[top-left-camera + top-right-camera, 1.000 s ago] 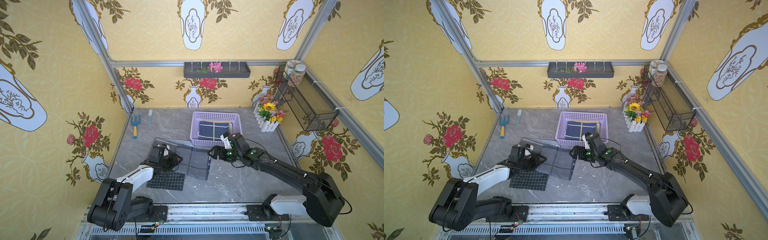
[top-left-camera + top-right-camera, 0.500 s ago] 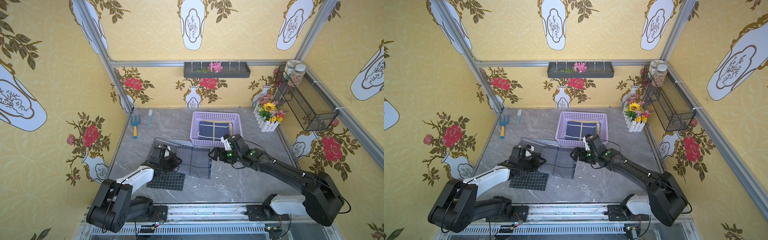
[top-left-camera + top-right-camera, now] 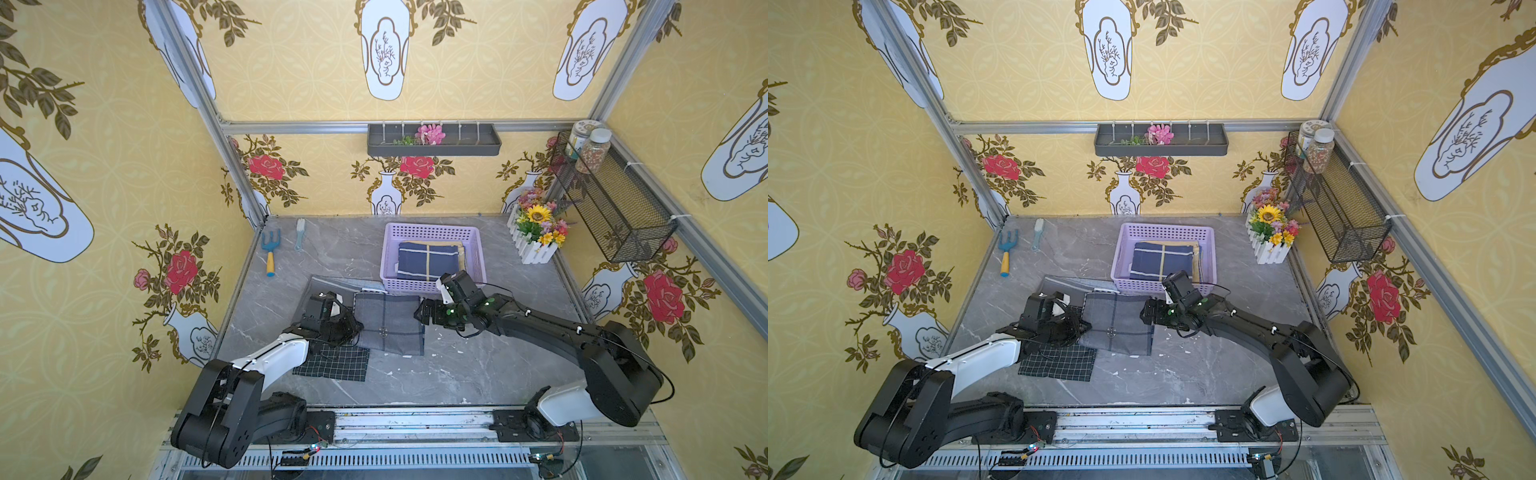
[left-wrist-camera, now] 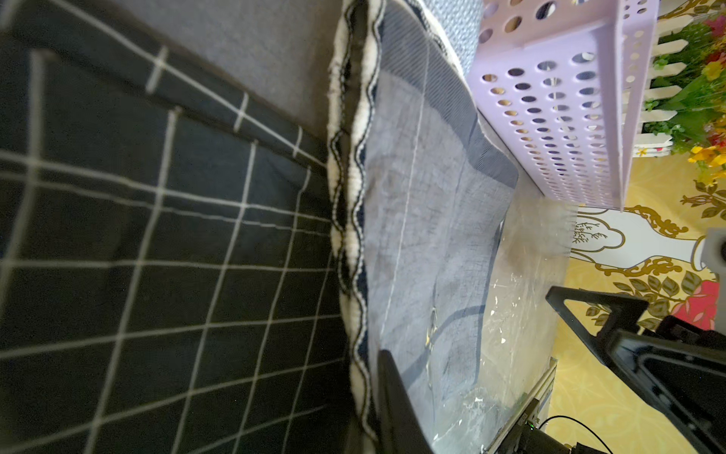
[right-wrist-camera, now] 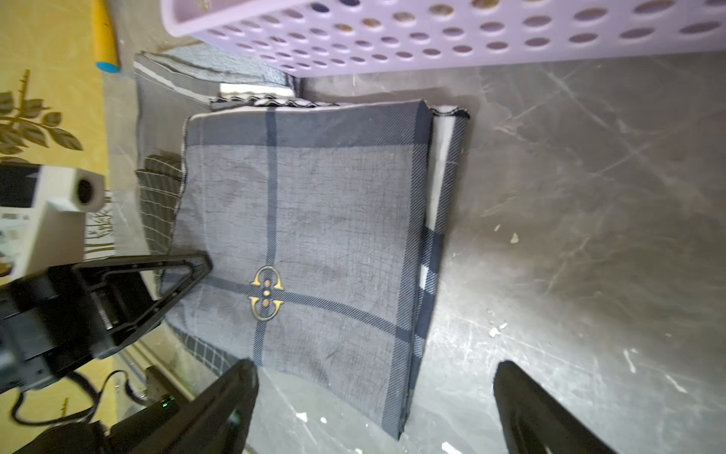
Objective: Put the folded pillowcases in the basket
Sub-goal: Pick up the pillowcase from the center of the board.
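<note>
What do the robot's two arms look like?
Both are mostly black with chunky round joints and one white shell each: the left arm, the right arm. Thin black cables run along them. Small green lights glow near the right end effector, whose fingers are black triangular frames.

Both top views looked steeply down from the front over the whole surface (image 3: 478,374). Wrist cameras sat low and close, sharing the folded pillowcase (image 5: 334,220) and basket (image 5: 432,39).

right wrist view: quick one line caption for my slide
Open right gripper poised at the folded grey pillowcase while the left gripper pinches its opposite edge, lilac basket just beyond.
</note>
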`<state>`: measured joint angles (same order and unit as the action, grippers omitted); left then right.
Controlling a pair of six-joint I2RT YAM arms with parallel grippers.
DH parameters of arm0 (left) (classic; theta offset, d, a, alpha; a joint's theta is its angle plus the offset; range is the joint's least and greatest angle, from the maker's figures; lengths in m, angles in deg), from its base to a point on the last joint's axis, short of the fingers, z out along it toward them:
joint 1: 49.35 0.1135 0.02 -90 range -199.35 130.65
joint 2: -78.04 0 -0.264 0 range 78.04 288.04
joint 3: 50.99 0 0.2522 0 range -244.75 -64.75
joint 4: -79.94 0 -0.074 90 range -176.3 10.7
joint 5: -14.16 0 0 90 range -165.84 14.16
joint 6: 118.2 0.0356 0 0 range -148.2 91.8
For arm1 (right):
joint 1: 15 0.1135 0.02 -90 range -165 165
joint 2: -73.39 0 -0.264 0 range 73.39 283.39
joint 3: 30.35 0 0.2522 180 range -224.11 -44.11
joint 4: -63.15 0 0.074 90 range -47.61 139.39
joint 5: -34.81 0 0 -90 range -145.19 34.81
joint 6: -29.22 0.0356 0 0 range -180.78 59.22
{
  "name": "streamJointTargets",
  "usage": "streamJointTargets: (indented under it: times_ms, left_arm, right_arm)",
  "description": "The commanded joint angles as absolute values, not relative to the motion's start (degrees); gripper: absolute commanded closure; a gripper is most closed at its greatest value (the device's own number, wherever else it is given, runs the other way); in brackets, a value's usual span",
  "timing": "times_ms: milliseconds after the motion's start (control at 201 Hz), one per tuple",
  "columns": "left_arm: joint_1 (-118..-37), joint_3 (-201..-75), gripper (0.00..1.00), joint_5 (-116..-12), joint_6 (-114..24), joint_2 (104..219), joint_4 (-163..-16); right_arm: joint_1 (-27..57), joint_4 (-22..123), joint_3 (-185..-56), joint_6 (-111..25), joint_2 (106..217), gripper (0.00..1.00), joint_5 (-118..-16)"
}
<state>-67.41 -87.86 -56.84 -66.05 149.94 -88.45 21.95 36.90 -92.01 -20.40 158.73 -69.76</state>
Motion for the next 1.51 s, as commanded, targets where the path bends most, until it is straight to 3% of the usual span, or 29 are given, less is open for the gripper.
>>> streamJointTargets:
  times_ms: [0, 179, 284, 598, 803, 1137, 1501]
  left_arm:
    - [-67.85, -87.71, 0.92, -57.51, -65.94, 149.94, -88.46]
    - [-68.16, -87.78, 0.98, -58.82, -65.66, 148.87, -87.62]
    - [-68.16, -87.73, 0.98, -59.08, -65.41, 148.62, -87.26]
    - [-68.16, -87.73, 1.00, -58.94, -65.20, 149.01, -87.30]
    - [-68.16, -87.87, 1.00, -58.97, -65.12, 149.56, -87.57]
    - [-68.16, -87.95, 1.00, -58.96, -65.09, 150.01, -87.88]
    - [-68.25, -87.98, 1.00, -58.42, -65.11, 148.99, -87.77]
  right_arm:
    - [23.08, 36.18, -94.28, -22.38, 162.44, 0.02, -66.37]
    - [25.44, 33.03, -99.96, -23.73, 169.69, 0.11, -62.08]
    - [25.95, 31.37, -102.75, -24.16, 173.03, 0.21, -59.88]
    - [26.37, 29.12, -106.47, -24.00, 178.21, 0.32, -56.51]
    - [26.83, 29.18, -107.72, -24.01, 181.16, 0.45, -56.83]
    - [27.14, 27.38, -108.37, -23.68, 181.68, 0.71, -54.95]
    - [28.50, 26.39, -107.36, -23.51, 179.29, 0.91, -53.86]
